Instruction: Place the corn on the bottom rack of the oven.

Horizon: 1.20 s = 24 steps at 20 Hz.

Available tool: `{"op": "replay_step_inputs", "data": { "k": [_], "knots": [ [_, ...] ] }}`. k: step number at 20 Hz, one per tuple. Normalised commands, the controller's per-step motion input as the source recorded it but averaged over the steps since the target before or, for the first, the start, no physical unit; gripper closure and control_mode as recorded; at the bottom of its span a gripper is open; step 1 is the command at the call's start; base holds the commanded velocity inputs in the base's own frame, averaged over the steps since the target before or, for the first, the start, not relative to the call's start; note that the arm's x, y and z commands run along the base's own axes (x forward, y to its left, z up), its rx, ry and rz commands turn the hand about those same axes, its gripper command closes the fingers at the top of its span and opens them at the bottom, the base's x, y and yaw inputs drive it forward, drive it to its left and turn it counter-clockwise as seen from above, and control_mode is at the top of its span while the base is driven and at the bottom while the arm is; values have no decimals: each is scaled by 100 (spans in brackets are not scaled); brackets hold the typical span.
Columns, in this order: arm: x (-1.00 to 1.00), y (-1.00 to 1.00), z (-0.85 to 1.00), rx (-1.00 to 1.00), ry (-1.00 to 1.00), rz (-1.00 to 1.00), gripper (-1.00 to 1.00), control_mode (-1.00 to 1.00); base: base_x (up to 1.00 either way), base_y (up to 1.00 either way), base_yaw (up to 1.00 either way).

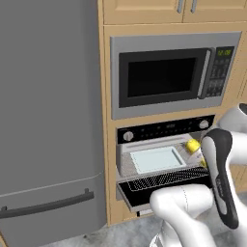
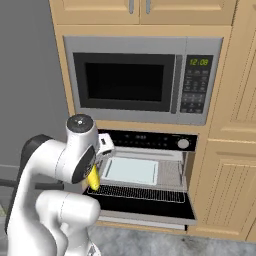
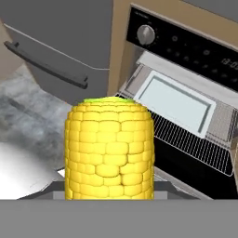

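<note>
The yellow corn (image 3: 109, 148) stands upright close before the hand camera, with my gripper (image 2: 96, 169) shut on it; its fingertips are hidden behind the cob. The corn (image 1: 193, 145) hangs in the air in front of the oven (image 1: 164, 129), short of the opening. The black grid-patterned door (image 2: 150, 206) is dropped down flat. Inside the cavity a grey wire rack (image 2: 171, 175) spans the width and carries a pale rectangular tray (image 2: 131, 170). In the hand view the tray (image 3: 175, 101) lies ahead and to the right of the cob.
A silver-framed microwave (image 1: 166, 75) sits above the oven. A tall grey fridge (image 1: 48, 120) with a dark bar handle (image 3: 46, 65) stands to the left. Wooden cabinet doors (image 2: 230, 185) flank the oven on the right. My own arm (image 1: 219, 178) blocks part of the oven's right side.
</note>
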Motion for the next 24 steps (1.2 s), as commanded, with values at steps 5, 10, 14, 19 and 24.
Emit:
{"op": "replay_step_inputs", "data": {
  "k": [5,10,14,19,24],
  "knots": [
    [24,-54,-80,14,-19,2,100,-100,0,0,0],
    [50,-19,-63,-2,-27,13,100,-100,0,0,0],
    [59,0,-79,-19,-23,23,100,-100,0,0,0],
    [75,0,-37,-5,-2,3,100,-100,0,0,0],
    [50,-6,-52,0,-1,5,100,-100,0,0,0]
  ]
}}
